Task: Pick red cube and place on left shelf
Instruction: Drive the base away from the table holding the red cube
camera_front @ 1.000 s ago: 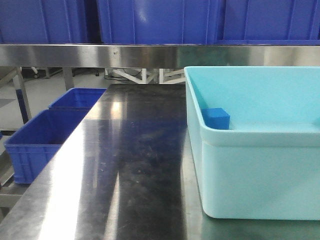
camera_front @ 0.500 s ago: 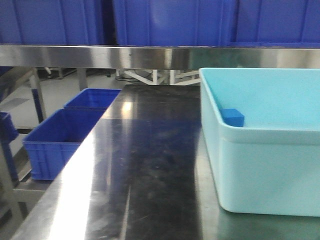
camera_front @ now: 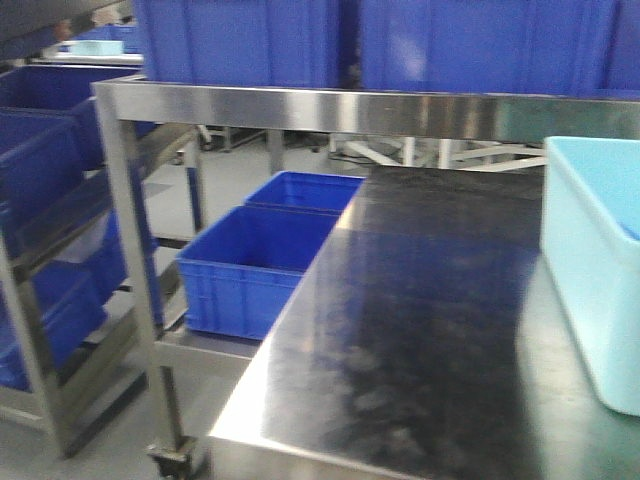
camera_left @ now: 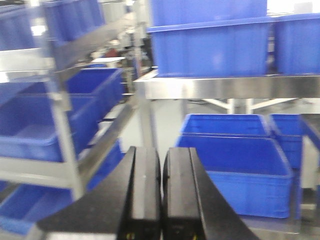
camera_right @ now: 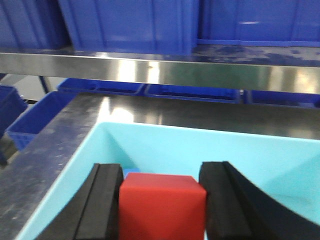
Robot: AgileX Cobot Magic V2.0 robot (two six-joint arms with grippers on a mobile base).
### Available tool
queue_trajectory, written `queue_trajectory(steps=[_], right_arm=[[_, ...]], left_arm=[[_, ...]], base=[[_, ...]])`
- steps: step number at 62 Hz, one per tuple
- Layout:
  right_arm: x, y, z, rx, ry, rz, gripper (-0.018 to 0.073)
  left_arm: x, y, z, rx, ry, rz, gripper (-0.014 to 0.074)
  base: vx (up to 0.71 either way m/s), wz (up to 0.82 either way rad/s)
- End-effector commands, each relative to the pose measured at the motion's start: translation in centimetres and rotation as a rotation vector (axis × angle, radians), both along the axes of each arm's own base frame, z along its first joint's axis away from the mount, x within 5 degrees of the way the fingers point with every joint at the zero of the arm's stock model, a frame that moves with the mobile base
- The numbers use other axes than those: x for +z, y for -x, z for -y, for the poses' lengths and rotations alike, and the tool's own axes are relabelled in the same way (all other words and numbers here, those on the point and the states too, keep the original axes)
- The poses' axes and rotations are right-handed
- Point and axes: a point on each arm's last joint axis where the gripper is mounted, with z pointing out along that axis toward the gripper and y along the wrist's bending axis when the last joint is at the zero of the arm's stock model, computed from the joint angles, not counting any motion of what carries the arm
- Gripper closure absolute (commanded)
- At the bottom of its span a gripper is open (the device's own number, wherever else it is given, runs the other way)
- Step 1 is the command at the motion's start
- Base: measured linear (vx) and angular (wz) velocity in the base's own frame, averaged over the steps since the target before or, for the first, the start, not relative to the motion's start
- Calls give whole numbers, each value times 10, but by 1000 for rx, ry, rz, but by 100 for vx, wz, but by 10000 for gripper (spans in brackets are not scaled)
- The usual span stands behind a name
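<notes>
Dark-blue plastic crates are ranged along an overhead steel rail across the background, and a shiny steel table is seen below it. One pale cyan tub is set on the table's right side.

One red cube is pinched between the two black pads of the right end effector. It is held over the tub's interior, with its flat faces square to the pads. Being a cube, it has no long axis to be aligned. A sliver of blue just behind it may be a small blue block, though too little is shown to be sure.

The left end effector is pressed together with nothing between its fingers, and is pointed toward the racks.

The left shelf is seen at the far left of the front view, beyond the table's left edge and well apart from the tub. Two open blue crates are set on a low level between the shelf and the table. The cube would therefore have to be carried leftward across the table. The left arm is judged nearer the shelf, yet the cube is held by the right.
</notes>
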Motion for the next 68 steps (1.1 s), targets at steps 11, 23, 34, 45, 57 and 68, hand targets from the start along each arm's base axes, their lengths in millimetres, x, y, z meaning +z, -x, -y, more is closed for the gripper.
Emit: queue_trajectory(steps=[11,23,34,45,57,68], right_arm=[[17,0,0,3,19,114,502],[17,0,0,3,19,114,502],[17,0,0,3,19,114,502],[17,0,0,3,19,114,502],[17,0,0,3,19,114,502],[17,0,0,3,19,114,502]], left_arm=[[0,-1,0,3,8,52,491],[0,-1,0,3,9,53,491],[0,-1,0,3,8,52,491],[0,-1,0,3,8,52,491],[0,-1,0,3,8,52,491],[0,-1,0,3,8,52,491]], base=[[-10,45],[-13,59],[-15,52],[-20,49],[-24,38],[-27,47]])
